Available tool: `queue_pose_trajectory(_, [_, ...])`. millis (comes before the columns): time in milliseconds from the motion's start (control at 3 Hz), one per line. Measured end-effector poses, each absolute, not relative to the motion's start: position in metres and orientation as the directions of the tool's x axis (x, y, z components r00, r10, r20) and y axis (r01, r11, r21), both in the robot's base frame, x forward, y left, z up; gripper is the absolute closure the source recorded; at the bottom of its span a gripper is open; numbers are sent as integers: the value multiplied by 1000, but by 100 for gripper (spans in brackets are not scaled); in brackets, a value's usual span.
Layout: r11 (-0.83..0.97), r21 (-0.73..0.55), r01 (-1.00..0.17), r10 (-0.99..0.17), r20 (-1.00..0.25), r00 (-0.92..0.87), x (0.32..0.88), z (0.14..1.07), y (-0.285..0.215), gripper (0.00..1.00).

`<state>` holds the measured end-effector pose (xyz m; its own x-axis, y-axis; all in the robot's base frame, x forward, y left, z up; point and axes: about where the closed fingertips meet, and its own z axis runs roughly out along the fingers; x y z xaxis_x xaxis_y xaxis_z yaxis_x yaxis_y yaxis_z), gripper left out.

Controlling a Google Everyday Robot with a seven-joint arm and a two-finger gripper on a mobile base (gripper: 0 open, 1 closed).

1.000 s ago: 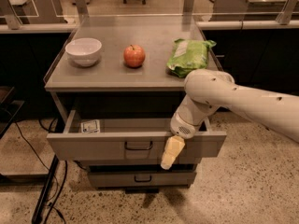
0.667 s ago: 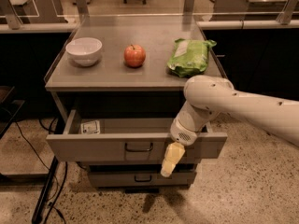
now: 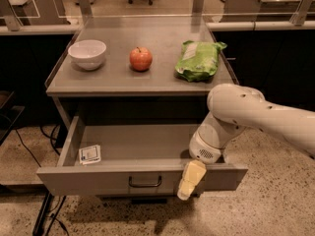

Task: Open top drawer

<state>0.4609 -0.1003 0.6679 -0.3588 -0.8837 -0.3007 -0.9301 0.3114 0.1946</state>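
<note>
The end effector, state impossible to tell, rests on the front lip of the wide-open top drawer; over-pulling could derail it.

No legible writing anywhere, small white card in the top drawer bears unreadable print, gripper hangs over the drawer's front

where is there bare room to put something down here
Bare: the countertop strip in front of the bowl, apple and green bag, and the top drawer floor between the white card and the claw. Crowded: the drawer's right front, where the claw hangs.
</note>
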Motion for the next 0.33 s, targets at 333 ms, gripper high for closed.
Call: queue_pose_trajectory(333, [311,195,-930,-884,-301,-359,461,668,-100,0])
